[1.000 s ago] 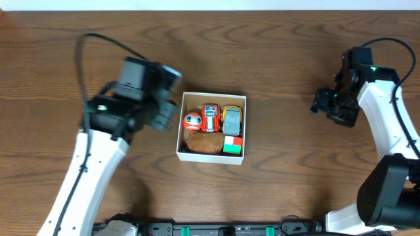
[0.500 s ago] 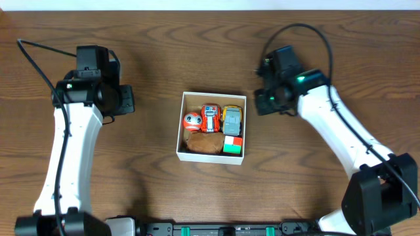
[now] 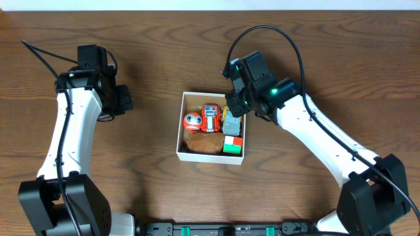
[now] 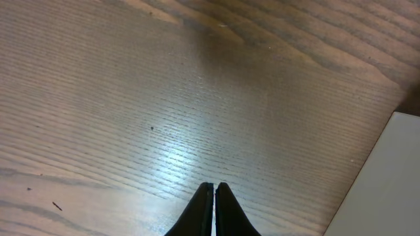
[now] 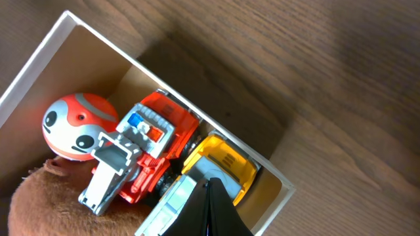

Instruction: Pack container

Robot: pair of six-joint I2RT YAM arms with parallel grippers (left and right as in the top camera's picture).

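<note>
The container [image 3: 178,131] is a shallow white box with a brown inside at mid-table. It holds a red-and-white ball [image 3: 191,120], a red truck [image 3: 210,118], a yellow-and-grey truck [image 3: 232,123], a brown plush [image 3: 203,141] and a green, red and white cube [image 3: 233,145]. My right gripper [image 3: 230,110] hangs shut over the box's far right corner. In the right wrist view its tips [image 5: 211,182] are just above the yellow truck [image 5: 226,160], holding nothing. My left gripper [image 3: 126,99] is shut and empty over bare wood [image 4: 214,186], left of the box.
Dark wood table all round the box. In the left wrist view the box's white wall [image 4: 387,190] shows at the lower right. Black cables arch over both arms.
My right gripper has moved left from beside the box to above its far right corner. The left arm swung out to the left a second ago and has since barely shifted.
</note>
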